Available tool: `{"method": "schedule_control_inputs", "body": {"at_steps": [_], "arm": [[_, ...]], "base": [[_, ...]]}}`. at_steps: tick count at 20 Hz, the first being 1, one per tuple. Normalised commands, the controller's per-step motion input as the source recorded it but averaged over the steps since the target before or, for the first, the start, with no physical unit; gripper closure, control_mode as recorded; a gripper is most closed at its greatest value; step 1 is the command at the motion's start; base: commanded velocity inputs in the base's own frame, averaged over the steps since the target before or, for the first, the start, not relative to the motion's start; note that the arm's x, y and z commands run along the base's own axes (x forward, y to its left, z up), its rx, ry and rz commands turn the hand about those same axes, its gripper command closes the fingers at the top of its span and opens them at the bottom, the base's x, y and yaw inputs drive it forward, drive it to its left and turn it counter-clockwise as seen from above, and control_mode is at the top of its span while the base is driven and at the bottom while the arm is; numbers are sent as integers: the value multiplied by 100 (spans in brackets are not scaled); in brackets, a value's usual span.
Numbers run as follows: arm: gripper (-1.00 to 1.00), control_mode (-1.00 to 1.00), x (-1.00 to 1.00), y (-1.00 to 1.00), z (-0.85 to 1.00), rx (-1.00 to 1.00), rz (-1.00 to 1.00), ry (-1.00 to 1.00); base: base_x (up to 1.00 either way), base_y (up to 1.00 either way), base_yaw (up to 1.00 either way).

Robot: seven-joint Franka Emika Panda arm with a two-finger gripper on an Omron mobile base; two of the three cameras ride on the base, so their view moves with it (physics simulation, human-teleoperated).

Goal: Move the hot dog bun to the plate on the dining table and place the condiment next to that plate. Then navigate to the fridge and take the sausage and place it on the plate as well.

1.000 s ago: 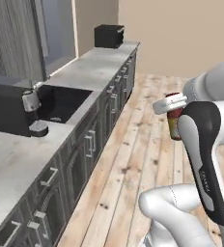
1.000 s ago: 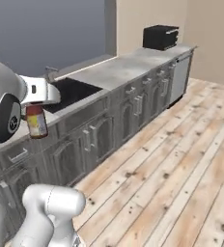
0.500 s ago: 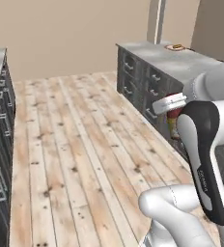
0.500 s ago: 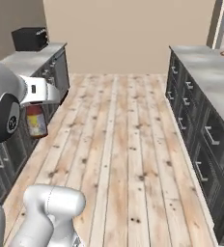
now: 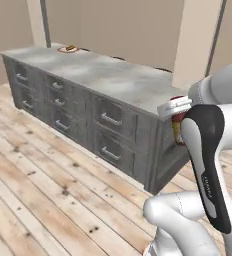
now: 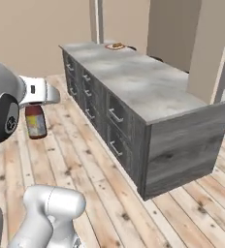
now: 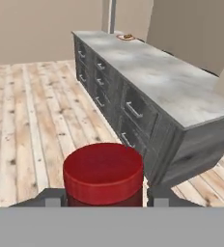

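Above the plank floor [image 6: 109, 193], short of the marbled tabletop [image 6: 143, 82] bearing the far plate [image 6: 116, 46], the claw [image 6: 36, 107] grips the red-capped condiment [image 6: 36, 123], its yellow label's print illegible

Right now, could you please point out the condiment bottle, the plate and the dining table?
condiment [image 6: 36, 123], right base view, yellow label.
plate [image 7: 126, 36], hand view, near rim.
dining table [image 5: 113, 75], left base view, marbled top.

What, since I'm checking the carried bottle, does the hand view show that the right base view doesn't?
Hand view: the condiment from above, its round red cap between the jaws. Right base view: its yellow label from the side, hanging above the wooden floor. Both: the dining table with the plate at its far end.
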Motion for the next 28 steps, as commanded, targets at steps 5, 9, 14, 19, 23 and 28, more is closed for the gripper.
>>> {"method": "schedule_control_inputs", "body": {"at_steps": [5, 9, 14, 19, 23, 28], "arm": [[100, 100, 0, 0, 0, 0, 0, 0], [100, 100, 0, 0, 0, 0, 0, 0], [100, 100, 0, 0, 0, 0, 0, 0], [100, 100, 0, 0, 0, 0, 0, 0], [100, 100, 0, 0, 0, 0, 0, 0], [100, 100, 0, 0, 0, 0, 0, 0]], "base": [[1, -96, -72], [21, -98, -72], [68, -75, -63], [100, -17, -41], [100, 8, -28], [100, 17, -21]]}}
